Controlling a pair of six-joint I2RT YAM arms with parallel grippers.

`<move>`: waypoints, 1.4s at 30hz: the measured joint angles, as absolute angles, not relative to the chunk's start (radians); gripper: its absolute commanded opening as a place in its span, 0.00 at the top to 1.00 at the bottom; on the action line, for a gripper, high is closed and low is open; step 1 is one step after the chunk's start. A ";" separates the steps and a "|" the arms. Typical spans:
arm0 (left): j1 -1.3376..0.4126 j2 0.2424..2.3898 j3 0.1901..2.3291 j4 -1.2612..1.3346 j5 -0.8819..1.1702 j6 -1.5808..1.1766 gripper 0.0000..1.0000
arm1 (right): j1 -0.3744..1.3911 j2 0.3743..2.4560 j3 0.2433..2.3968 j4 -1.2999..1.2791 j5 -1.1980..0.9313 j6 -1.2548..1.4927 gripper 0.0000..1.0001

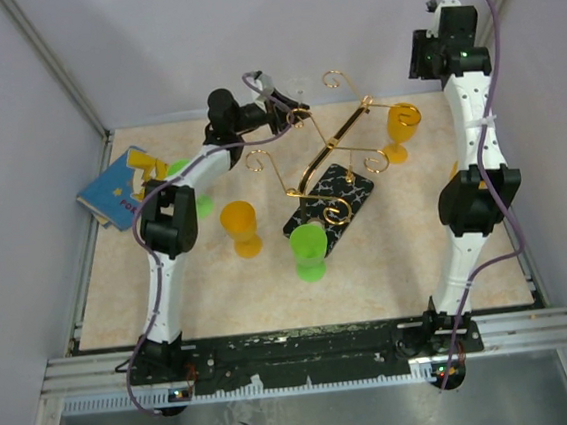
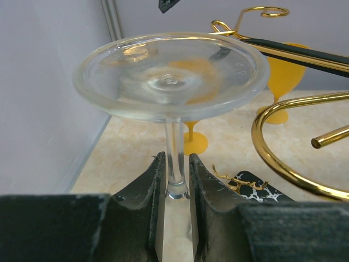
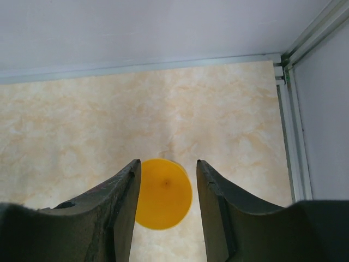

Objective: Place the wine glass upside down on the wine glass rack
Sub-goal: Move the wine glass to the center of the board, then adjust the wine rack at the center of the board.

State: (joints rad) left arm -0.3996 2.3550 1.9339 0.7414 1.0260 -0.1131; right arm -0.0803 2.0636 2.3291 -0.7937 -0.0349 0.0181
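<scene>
My left gripper (image 2: pixel 175 159) is shut on the thin stem of a clear wine glass (image 2: pixel 170 76). The glass's round foot points away from the fingers and the bowl end is hidden behind them. In the top view this gripper (image 1: pixel 289 111) holds the glass at the back of the table, beside the left scroll arms of the wine glass rack (image 1: pixel 332 142). The rack is gold wire on a black marbled base (image 1: pixel 328 206). Its gold arms (image 2: pixel 283 158) lie just right of the glass. My right gripper (image 3: pixel 166 162) is open and empty, raised at the back right (image 1: pixel 439 52).
An orange plastic glass (image 1: pixel 240 225) and a green one (image 1: pixel 309 248) stand in front of the rack, and a yellow one (image 1: pixel 402 129) stands behind it. A yellow disc (image 3: pixel 163 194) lies below my right fingers. A blue book (image 1: pixel 113 192) lies at the left edge.
</scene>
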 measured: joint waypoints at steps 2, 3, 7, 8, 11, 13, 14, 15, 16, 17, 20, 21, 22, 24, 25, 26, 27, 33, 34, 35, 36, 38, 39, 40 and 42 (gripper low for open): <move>-0.413 2.364 1.937 0.747 1.026 -0.116 0.98 | -0.080 2.064 2.321 -0.794 -0.048 0.018 0.55; -0.418 2.367 1.938 0.749 1.026 -0.117 0.98 | -0.080 2.064 2.318 -0.793 -0.053 0.017 0.54; -0.438 2.387 1.950 0.756 1.026 -0.128 0.98 | -0.078 2.064 2.317 -0.792 -0.076 0.010 0.55; -0.442 2.391 1.954 0.757 1.025 -0.130 0.99 | -0.078 2.064 2.317 -0.792 -0.082 0.010 0.55; -0.448 2.401 1.966 0.757 1.023 -0.135 0.99 | -0.076 2.064 2.317 -0.792 -0.097 0.010 0.55; -0.448 2.404 1.972 0.758 1.020 -0.136 0.99 | -0.075 2.064 2.317 -0.792 -0.107 0.010 0.55; -0.448 2.404 1.975 0.758 1.019 -0.137 0.99 | -0.075 2.064 2.317 -0.792 -0.111 0.010 0.55; -0.449 2.406 1.980 0.759 1.017 -0.138 0.99 | -0.075 2.064 2.315 -0.791 -0.115 0.010 0.55; -0.450 2.407 1.984 0.760 1.014 -0.138 0.99 | -0.075 2.064 2.311 -0.788 -0.119 0.010 0.55; -0.451 2.407 1.986 0.763 1.011 -0.138 1.00 | -0.075 2.064 2.309 -0.788 -0.125 0.010 0.55; -0.453 2.407 1.989 0.767 1.005 -0.139 1.00 | -0.075 2.064 2.297 -0.785 -0.146 0.010 0.52; -0.453 2.407 1.989 0.768 1.004 -0.139 1.00 | -0.075 2.064 2.292 -0.783 -0.154 0.010 0.50; -0.454 2.407 1.990 0.771 1.003 -0.139 1.00 | -0.075 2.063 2.290 -0.784 -0.160 0.009 0.48; -0.454 2.407 1.990 0.772 1.002 -0.142 1.00 | -0.074 2.062 2.281 -0.781 -0.171 0.007 0.45; -0.454 2.407 1.990 0.772 1.001 -0.142 1.00 | -0.073 2.059 2.276 -0.780 -0.175 0.004 0.44; -0.454 2.407 1.989 0.773 1.000 -0.143 1.00 | -0.072 2.056 2.270 -0.780 -0.179 0.001 0.43; -0.453 2.407 1.989 0.777 0.998 -0.146 1.00 | -0.070 2.052 2.264 -0.781 -0.182 0.000 0.41; -0.429 2.407 1.974 0.828 0.995 -0.183 1.00 | -0.006 2.028 2.267 -0.786 -0.190 -0.031 0.40; -0.424 2.407 1.963 0.841 0.995 -0.189 1.00 | 0.016 2.028 2.275 -0.789 -0.191 -0.037 0.40; -0.418 2.407 1.952 0.854 0.994 -0.194 1.00 | 0.035 2.028 2.279 -0.792 -0.194 -0.043 0.40; -0.410 2.406 1.939 0.862 0.994 -0.198 1.00 | 0.051 2.028 2.280 -0.795 -0.196 -0.045 0.40; -0.392 2.403 1.910 0.869 0.992 -0.201 1.00 | 0.085 2.030 2.294 -0.810 -0.198 -0.052 0.40; -0.383 2.400 1.896 0.870 0.991 -0.202 1.00 | 0.099 2.030 2.303 -0.816 -0.199 -0.055 0.40; -0.372 2.398 1.881 0.871 0.989 -0.202 1.00 | 0.112 2.032 2.314 -0.823 -0.199 -0.060 0.40; -0.356 2.389 1.856 0.872 0.985 -0.201 1.00 | 0.131 2.035 2.334 -0.833 -0.197 -0.068 0.40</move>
